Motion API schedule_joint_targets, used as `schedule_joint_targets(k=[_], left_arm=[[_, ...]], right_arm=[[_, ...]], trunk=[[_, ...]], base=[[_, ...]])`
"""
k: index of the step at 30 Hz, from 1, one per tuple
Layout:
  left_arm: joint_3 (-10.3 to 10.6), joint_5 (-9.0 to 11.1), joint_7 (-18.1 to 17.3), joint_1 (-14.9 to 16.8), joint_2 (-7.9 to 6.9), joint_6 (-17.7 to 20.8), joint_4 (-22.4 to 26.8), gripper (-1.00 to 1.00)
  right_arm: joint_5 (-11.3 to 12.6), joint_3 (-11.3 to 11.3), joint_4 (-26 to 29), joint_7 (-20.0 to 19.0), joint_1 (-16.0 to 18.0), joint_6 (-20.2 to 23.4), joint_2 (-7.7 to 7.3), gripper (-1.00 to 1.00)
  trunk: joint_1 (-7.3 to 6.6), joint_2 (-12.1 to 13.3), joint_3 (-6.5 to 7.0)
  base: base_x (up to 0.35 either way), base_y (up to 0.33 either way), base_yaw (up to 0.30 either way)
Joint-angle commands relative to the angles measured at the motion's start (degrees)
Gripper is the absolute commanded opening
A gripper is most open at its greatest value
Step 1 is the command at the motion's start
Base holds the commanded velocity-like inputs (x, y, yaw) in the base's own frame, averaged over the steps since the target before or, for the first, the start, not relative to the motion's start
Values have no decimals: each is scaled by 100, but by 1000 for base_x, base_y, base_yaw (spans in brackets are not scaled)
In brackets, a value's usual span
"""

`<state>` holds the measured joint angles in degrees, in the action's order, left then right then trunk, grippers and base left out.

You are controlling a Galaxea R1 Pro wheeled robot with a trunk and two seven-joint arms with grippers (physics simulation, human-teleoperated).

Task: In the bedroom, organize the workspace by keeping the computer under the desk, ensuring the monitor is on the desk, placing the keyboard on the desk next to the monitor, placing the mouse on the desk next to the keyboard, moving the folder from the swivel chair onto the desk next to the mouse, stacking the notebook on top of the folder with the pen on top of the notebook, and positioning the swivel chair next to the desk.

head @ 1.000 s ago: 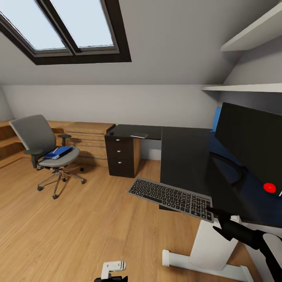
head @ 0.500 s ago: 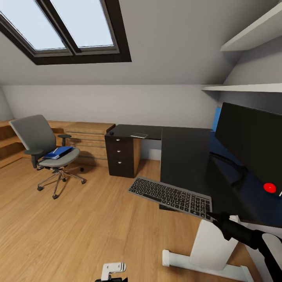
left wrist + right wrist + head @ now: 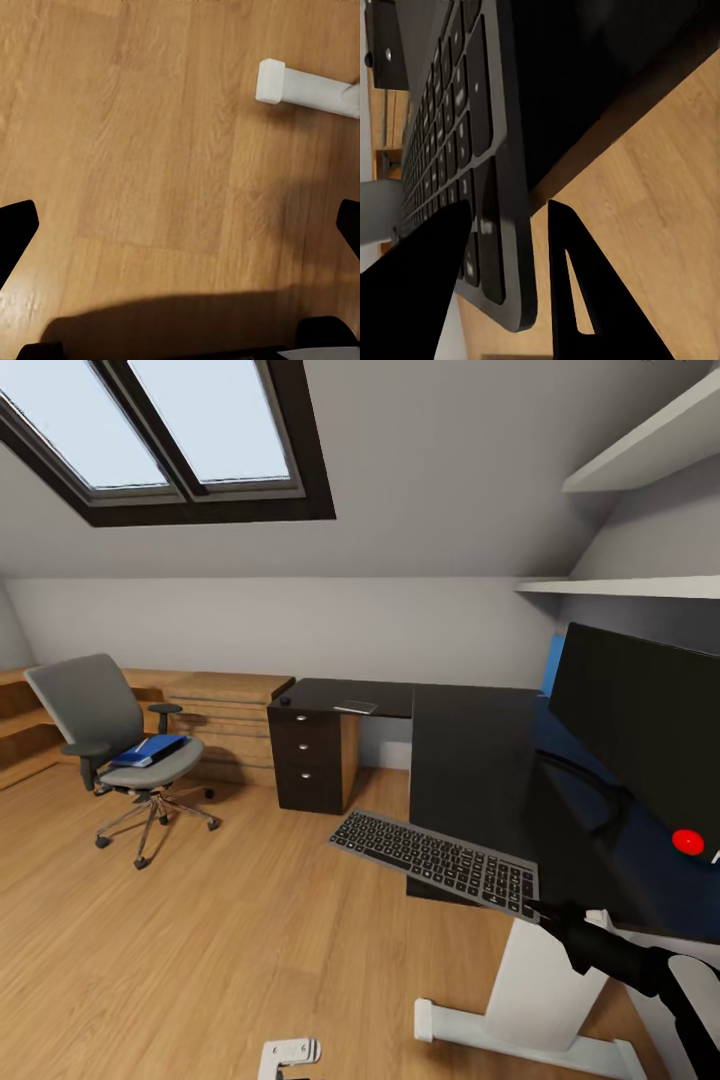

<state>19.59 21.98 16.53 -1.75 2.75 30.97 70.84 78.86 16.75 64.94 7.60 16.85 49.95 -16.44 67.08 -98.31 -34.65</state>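
Left hand (image 3: pixel 180 300) hangs low over the wood floor (image 3: pixel 150 135), fingers set wide apart, nothing between them. A white foot of the desk frame (image 3: pixel 300 88) lies on the boards ahead of it.

Right hand (image 3: pixel 502 255) is clamped on the near corner of the keyboard (image 3: pixel 437 858), one finger on the key face, the other under the edge. A corner pinch looks chosen so the board can be slid flat without the hand fouling the surface.

Keyboard: partly on the dark surface (image 3: pixel 470 760), its far left end overhanging the front edge above the floor. Judged not yet placed; it needs to go further in toward the monitor.

Monitor (image 3: pixel 640 720) stands on the surface at the right, over a blue mat. A red object (image 3: pixel 688 840) sits near its base, likely the mouse, too small to be sure.

Farther along the surface, a flat grey item (image 3: pixel 356 707) above the drawer unit (image 3: pixel 308 755); could be the notebook, cannot tell.

Far left: swivel chair (image 3: pixel 110 740), well apart from the desk, blue folder (image 3: pixel 148 749) lying on its seat. Both unmoved steps remain.
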Motion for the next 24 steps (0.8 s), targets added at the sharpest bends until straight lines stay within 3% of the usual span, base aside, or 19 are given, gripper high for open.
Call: schedule_joint_targets(k=[1,7,15,24], left_arm=[[7,60,52,0,2,14,10,100],[10,60,53,0,6,14,8,100],[10,60,53,1,7,14,1,100],[4,60,53,1,7,14,0,100]], right_arm=[[33,5,9,62,3,24,0,-100],[33,-214,32,55,3,16,8,-100],[33,-321,45,43,3,15,14,-100],[28,-654,525,36,3,-16,74,-100]], trunk=[[-23,39,14],[-154,280,121],[-330,600,265],[-528,961,427]], base=[[0,0,0],[0,0,0],[0,0,0],[0,0,0]])
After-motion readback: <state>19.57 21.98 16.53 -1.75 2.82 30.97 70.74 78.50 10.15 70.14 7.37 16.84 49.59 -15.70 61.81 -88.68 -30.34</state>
